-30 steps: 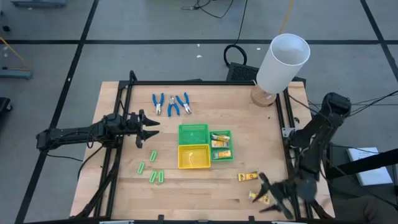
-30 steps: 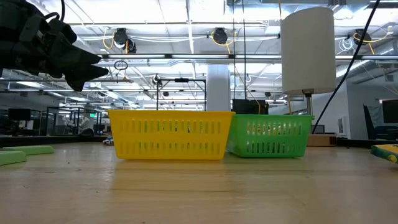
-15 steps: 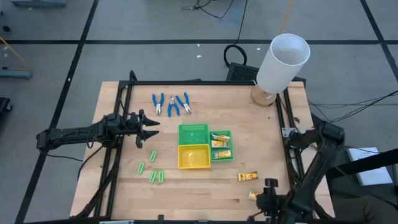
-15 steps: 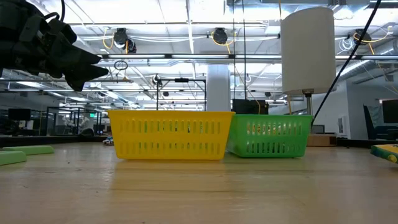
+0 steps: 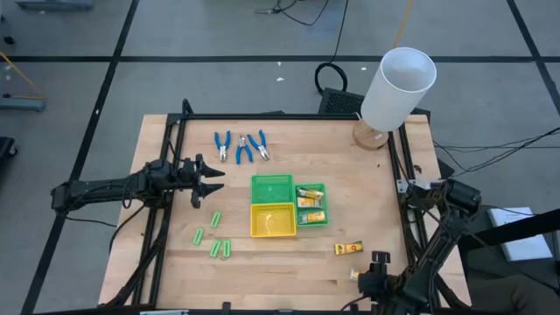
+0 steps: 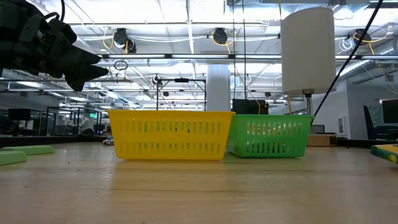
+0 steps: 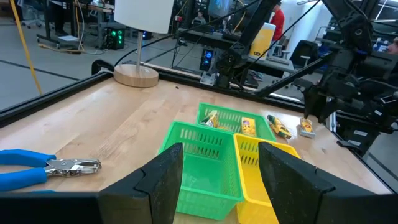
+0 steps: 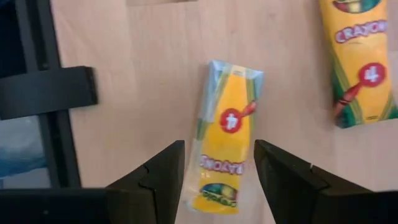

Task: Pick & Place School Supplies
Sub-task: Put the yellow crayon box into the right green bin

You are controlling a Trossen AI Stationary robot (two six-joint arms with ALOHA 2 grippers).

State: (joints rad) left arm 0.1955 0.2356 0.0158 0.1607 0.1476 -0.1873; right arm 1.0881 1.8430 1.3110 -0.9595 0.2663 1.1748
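Note:
Three blue-handled pliers (image 5: 242, 147) lie near the far edge, one also in the left wrist view (image 7: 43, 168). Several light-green sticks (image 5: 214, 236) lie left of the trays. Yellow-orange packets sit in a green tray (image 5: 311, 206); one packet (image 5: 348, 248) lies on the table, another (image 5: 354, 275) near the near-right corner. My right gripper (image 8: 217, 186) hangs open over that packet (image 8: 227, 149), a finger on either side, not touching. My left gripper (image 5: 208, 179) waits open left of the trays, off the table (image 6: 59, 53).
An empty green tray (image 5: 271, 186) and a yellow tray (image 5: 272, 220) stand mid-table beside the packet tray. A big white cylinder (image 5: 398, 87) on a wooden foot stands at the far right corner. Black rails (image 5: 166, 219) run along both table sides.
My right arm has folded down, its elbow dropping toward the near edge. Its gripper has come down close to the table and tipped to point down over the packet by the near-right corner. The packets have not moved.

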